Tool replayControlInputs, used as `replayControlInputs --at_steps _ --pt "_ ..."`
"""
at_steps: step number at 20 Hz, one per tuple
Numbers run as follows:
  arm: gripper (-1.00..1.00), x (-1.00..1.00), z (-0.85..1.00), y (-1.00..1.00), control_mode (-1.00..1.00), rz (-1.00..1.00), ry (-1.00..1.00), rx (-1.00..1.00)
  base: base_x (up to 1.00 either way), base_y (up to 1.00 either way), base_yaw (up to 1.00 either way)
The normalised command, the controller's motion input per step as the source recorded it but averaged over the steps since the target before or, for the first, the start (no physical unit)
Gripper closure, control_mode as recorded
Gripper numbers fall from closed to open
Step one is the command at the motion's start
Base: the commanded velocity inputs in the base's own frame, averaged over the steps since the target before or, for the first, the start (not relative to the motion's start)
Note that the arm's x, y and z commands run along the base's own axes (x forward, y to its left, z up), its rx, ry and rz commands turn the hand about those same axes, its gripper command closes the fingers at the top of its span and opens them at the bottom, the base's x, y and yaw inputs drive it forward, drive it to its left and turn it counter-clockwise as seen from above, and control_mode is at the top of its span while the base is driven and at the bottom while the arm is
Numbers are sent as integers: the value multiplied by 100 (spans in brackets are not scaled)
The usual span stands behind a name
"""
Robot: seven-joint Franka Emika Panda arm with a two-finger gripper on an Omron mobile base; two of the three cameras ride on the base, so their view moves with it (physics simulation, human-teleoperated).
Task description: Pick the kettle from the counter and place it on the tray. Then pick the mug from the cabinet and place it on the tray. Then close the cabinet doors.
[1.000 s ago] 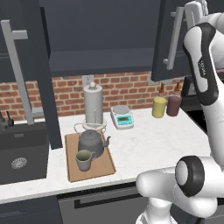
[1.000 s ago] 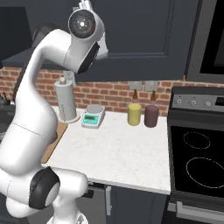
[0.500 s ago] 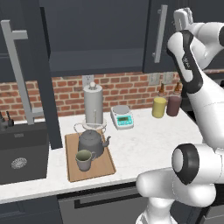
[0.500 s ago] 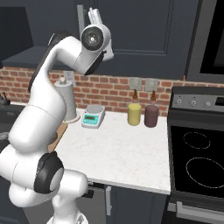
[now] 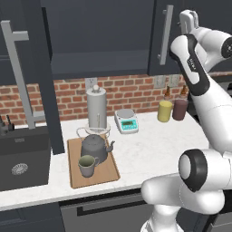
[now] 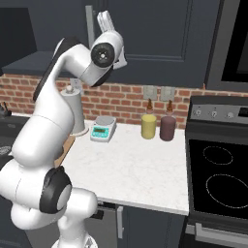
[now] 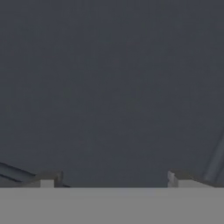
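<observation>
The dark grey kettle point(image 5: 94, 147) and the greyish mug point(image 5: 86, 165) both stand on the wooden tray point(image 5: 108, 171), which lies on the white counter point(image 5: 149, 149). The cabinet point(image 5: 99, 41) has its left door point(image 5: 43, 68) swung out wide, bar handle point(image 5: 18, 77) toward me. My gripper point(image 5: 190, 17) point(image 6: 106, 20) is up high, against the face of the right cabinet door point(image 5: 156, 45) point(image 6: 160, 34), beside its silver handle point(image 5: 165, 34) point(image 6: 89, 22). In the hand view the fingertips point(image 7: 48, 179) stand wide apart, open and empty, with the dark door panel point(image 7: 112, 87) close in front.
A tall silver cylinder point(image 5: 96, 108), a small scale point(image 5: 126, 121), and yellow point(image 5: 165, 110) and maroon point(image 5: 180, 109) canisters line the brick wall. A dark sink point(image 5: 20, 156) lies left of the tray. A black stove point(image 6: 218, 169) adjoins the counter's right end.
The arm has swung left and the hand has come against the right cabinet door, which has turned toward shut. Kettle, mug and tray have not moved.
</observation>
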Motion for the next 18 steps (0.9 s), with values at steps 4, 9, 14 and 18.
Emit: replayControlInputs --at_steps 4,9,14,18 --pt "-100 51 -52 -15 -100 -3 -4 0 0 0 0" --pt "-100 14 -69 -21 -100 -3 4 0 0 0 0" --pt "-100 -10 -74 -39 -100 -6 17 1 0 0 0" --pt "-100 -67 -47 -30 -100 -5 12 0 0 0 0"
